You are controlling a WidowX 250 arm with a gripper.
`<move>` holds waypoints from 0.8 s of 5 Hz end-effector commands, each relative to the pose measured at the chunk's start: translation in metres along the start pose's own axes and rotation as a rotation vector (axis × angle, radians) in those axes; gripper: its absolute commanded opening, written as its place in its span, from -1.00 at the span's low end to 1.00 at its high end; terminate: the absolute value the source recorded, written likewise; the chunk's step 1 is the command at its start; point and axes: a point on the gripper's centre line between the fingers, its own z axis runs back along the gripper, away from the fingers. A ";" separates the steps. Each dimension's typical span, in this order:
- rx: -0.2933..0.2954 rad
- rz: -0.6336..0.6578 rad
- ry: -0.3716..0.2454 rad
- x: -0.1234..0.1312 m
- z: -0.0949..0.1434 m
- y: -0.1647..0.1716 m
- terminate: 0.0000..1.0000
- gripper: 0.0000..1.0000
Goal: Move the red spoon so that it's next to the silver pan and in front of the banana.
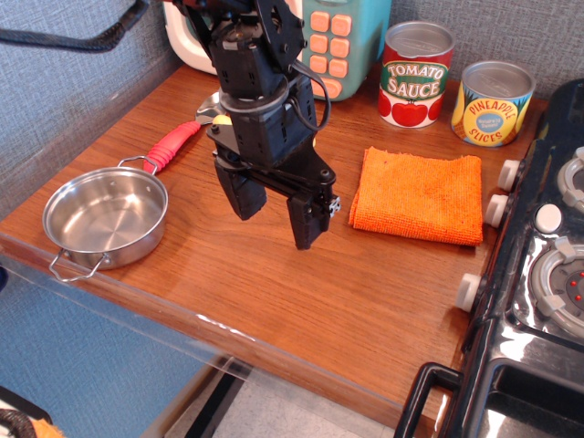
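The red spoon lies on the wooden table, its red handle pointing toward the silver pan and nearly touching the pan's far wire handle. Its silver bowl sits at the back by the arm. The pan stands empty at the front left. Only a small yellow bit of the banana shows behind the arm; the rest is hidden. My black gripper hangs open and empty over the middle of the table, right of the spoon and pan, fingers pointing down.
An orange cloth lies right of the gripper. A tomato sauce can and a pineapple can stand at the back right. A toy stove fills the right side. A teal toy with orange buttons stands at the back.
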 end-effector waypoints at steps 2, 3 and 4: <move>0.036 0.090 -0.019 0.010 0.002 0.029 -1.00 1.00; 0.074 0.196 -0.051 0.021 0.012 0.069 -1.00 1.00; 0.127 0.311 -0.068 0.028 0.020 0.124 -1.00 1.00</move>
